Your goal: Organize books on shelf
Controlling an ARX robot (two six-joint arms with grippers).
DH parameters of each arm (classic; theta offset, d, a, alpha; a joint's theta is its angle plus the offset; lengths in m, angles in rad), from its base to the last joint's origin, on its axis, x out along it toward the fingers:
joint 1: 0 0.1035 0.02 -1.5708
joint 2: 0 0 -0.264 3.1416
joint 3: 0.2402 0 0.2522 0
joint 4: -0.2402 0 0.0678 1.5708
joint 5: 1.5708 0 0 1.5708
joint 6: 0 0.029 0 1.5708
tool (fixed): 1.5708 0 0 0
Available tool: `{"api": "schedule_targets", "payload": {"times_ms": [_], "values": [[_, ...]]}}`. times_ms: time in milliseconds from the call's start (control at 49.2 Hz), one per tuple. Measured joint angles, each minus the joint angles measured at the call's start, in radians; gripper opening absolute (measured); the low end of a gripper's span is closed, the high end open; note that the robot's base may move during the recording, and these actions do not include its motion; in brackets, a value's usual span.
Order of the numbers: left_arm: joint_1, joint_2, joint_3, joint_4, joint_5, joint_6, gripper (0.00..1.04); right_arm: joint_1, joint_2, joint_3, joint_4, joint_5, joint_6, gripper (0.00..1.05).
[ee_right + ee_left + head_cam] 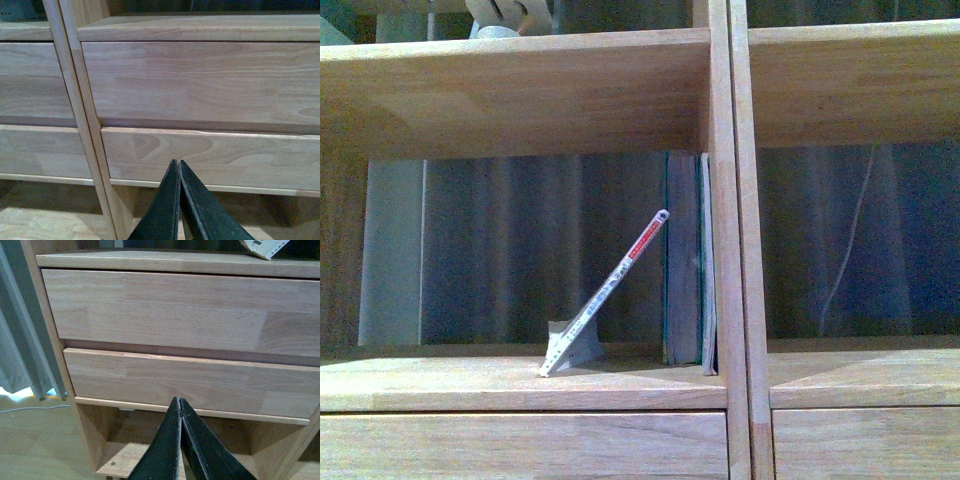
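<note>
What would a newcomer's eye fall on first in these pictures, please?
Probably the thin paperback leaning at a slant in the shelf compartment, its top resting against two upright teal books beside the divider. Below, both wrist views show the left gripper and right gripper closed and empty before plain drawer fronts.

Front view faces shelf (pixel 520 385) closely, wrist views drawers (pixel 175 310).

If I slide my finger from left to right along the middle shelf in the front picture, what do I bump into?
Pale panel behind the shelf → leaning thin paperback → upright teal books → wooden divider post → thin cord hanging behind the next compartment.
</note>
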Motion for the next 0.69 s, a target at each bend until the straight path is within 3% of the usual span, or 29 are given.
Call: {"api": "schedule_targets", "payload": {"times_ms": [691], "values": [[0.0, -0.07, -0.075, 0.012, -0.001, 0.002, 0.03, 0.0, -0.19, -0.082, -0.088, 0.001, 0.0, 0.03]]}}
